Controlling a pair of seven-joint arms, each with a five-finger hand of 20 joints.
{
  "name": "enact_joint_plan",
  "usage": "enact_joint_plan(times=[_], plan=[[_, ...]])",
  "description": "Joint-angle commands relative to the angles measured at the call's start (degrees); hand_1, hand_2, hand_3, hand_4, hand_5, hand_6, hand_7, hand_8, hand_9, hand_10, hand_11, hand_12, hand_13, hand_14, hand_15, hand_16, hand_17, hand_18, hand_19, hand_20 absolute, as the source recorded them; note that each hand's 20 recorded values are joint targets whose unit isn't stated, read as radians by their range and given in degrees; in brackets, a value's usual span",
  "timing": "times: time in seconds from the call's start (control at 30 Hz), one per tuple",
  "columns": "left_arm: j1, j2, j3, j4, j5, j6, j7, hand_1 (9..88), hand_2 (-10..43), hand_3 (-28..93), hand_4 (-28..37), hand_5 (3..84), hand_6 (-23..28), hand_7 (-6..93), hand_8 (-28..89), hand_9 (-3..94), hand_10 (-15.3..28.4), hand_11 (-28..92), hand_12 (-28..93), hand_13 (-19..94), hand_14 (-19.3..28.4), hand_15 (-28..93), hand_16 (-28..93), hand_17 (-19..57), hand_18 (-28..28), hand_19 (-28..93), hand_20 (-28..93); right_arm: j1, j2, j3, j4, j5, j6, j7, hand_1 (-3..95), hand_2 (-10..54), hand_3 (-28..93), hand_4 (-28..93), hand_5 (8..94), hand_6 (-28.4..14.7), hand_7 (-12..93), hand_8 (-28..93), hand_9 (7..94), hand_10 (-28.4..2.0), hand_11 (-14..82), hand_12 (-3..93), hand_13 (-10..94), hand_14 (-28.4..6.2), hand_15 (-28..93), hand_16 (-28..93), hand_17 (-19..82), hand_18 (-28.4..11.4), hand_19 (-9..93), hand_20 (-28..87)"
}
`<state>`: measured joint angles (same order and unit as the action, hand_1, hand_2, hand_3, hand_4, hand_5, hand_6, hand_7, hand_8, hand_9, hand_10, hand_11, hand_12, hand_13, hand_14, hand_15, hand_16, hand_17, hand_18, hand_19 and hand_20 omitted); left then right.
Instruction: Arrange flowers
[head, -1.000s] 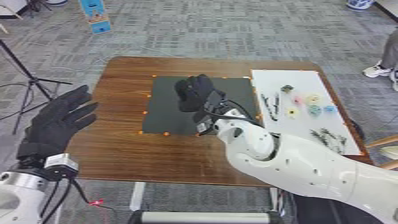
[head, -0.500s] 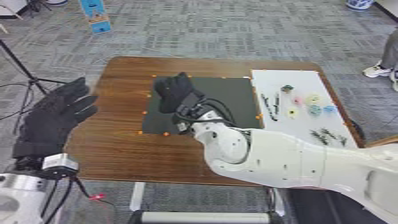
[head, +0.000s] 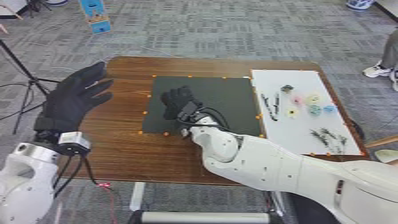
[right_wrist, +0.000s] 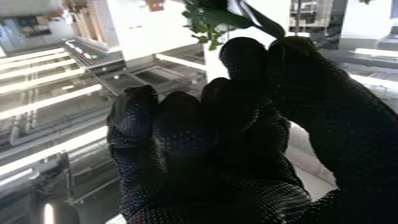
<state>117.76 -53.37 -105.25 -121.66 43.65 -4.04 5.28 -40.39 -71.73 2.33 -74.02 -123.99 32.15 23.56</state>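
Over the left half of the black mat (head: 233, 95) is my right hand (head: 179, 99) in the head view. In the right wrist view, the thumb and a fingertip of my right hand (right_wrist: 191, 130) pinch a green leafy sprig (right_wrist: 209, 25), its leaves beyond the tips. The white board (head: 280, 137) to the right bears small pink (head: 298, 100), yellow (head: 291, 112) and blue (head: 330, 108) flowers, a dark green piece (head: 287, 88), dark stems (head: 266, 105) and thin green sprigs (head: 329, 137). My left hand (head: 73, 97) hangs at the table's left edge, its fingers straight.
Small orange markers (head: 166, 133) edge the mat on the brown table (head: 133, 160). A black tripod (head: 34, 80) stands on the floor to the left. My right forearm crosses the table's front right part, over the board's near end.
My right hand has gone left across the mat, then slightly back toward the near side. The left hand has risen away from me and slightly to the right.
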Motion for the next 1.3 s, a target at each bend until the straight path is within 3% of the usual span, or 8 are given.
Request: enact_joint_plan(times=[0.03, 0.23, 0.43, 0.63, 0.83, 0.9, 0.97, 1.3], plan=[[-1.63, 2.06, -0.04, -0.64, -0.81, -0.6, 0.18, 21.2, -7.5, 70, -28.3, 26.8, 2.8, 20.6, -11, 22.8, 10.4, 21, 14, 21, 13.1, 20, 2, -11.3, 23.2, 41, 6, -0.48, -1.25, -0.29, 0.26, -1.05, -1.16, -0.99, 41.0, -9.5, 84, -10, 64.2, 0.5, 59, 29, 72.9, -9.7, 58.8, 69.8, 66, -10.7, 82, 46, 32, -21.2, 83, 51], [-3.73, 2.92, 1.02, 0.01, -0.85, -0.84, 0.47, 21.2, -7.3, 70, -28.3, 26.8, 2.9, 20.5, -11, 22.8, 10.4, 21, 15, 21, 12.9, 20, 2, -11.5, 22.9, 41, 6, -0.54, -1.77, -0.86, 0.45, -0.72, -1.14, -1.14, 41.5, -9.5, 84, -11, 64.1, 0.7, 59, 28, 72.7, -9.5, 58.5, 69.8, 66, -10.7, 82, 46, 32, -21.2, 83, 51], [-4.46, 2.76, 1.91, 0.25, -0.82, -0.95, 0.83, 21.0, -7.1, 70, -28.3, 26.9, 2.9, 20.4, -11, 22.8, 10.4, 21, 15, 21, 12.8, 20, 3, -11.5, 22.7, 41, 6, 0.02, -2.39, -1.96, 1.78, -0.65, 0.9, -3.12, 42.2, -9.5, 84, -13, 63.8, 0.8, 58, 28, 72.4, -9.4, 58.3, 69.6, 65, -10.7, 82, 46, 32, -21.1, 83, 51], [-4.25, 2.85, 1.74, 0.19, -0.76, -0.56, 1.17, 20.9, -6.9, 70, -28.3, 26.9, 2.9, 20.4, -11, 22.8, 10.4, 21, 15, 21, 12.9, 20, 3, -11.5, 22.5, 41, 6, 0.12, -2.44, -3.45, 3.1, -1.11, 2.87, -5.68, 43.2, -9.5, 84, -16, 63.3, 0.9, 58, 27, 72.1, -9.1, 57.8, 69.4, 65, -10.5, 82, 46, 32, -20.8, 83, 51], [-4.68, 2.79, 2.19, 0.58, -0.82, -0.95, 0.61, 20.9, -6.7, 70, -28.3, 26.9, 2.9, 20.5, -11, 22.9, 10.4, 21, 15, 21, 12.9, 20, 3, -11.5, 22.4, 41, 6, -0.77, -1.81, -3.69, 1.62, -0.63, 0.57, -4.81, 43.9, -9.5, 84, -18, 63.3, 1.2, 58, 26, 71.8, -8.5, 57.0, 69.1, 65, -10.0, 81, 45, 32, -20.4, 82, 50], [-4.76, 2.74, 2.3, 0.64, -0.89, -1.04, 0.57, 20.9, -6.7, 70, -28.3, 26.9, 2.9, 20.6, -11, 22.9, 10.4, 21, 15, 21, 12.9, 21, 3, -11.5, 22.4, 41, 6, -2.02, -1.09, -1.46, -0.39, -2.17, -6.08, -4.11, 45.0, -9.5, 83, -22, 63.6, 1.8, 58, 23, 71.7, -8.2, 56.3, 68.9, 65, -9.9, 81, 45, 32, -20.0, 82, 50], [-5.07, 2.76, 2.47, 0.77, -0.84, -1.36, 0.29, 20.9, -6.7, 70, -28.3, 26.9, 2.9, 20.6, -11, 22.9, 10.4, 21, 15, 21, 12.9, 21, 3, -11.5, 22.3, 40, 6, -2.53, -1.07, -1.09, -0.21, -2.93, -7.64, -4.44, 45.2, -9.5, 82, -26, 63.1, 2.2, 57, 20, 70.2, -8.1, 55.9, 67.8, 64, -9.7, 80, 45, 31, -19.5, 80, 49], [-4.2, 2.64, 1.96, 0.64, -0.96, -1.61, -0.26, 21.0, -6.5, 70, -28.3, 26.9, 2.9, 20.5, -11, 22.9, 10.4, 21, 15, 21, 12.9, 21, 2, -11.6, 22.4, 41, 6, -3.59, 0.23, 0.73, -2.16, -2.25, -11.25, -4.37, 40.1, -9.5, 75, -28, 60.2, 1.1, 51, 15, 65.0, -10.3, 63.0, 57.3, 60, -10.3, 80, 44, 28, -19.2, 78, 50]])
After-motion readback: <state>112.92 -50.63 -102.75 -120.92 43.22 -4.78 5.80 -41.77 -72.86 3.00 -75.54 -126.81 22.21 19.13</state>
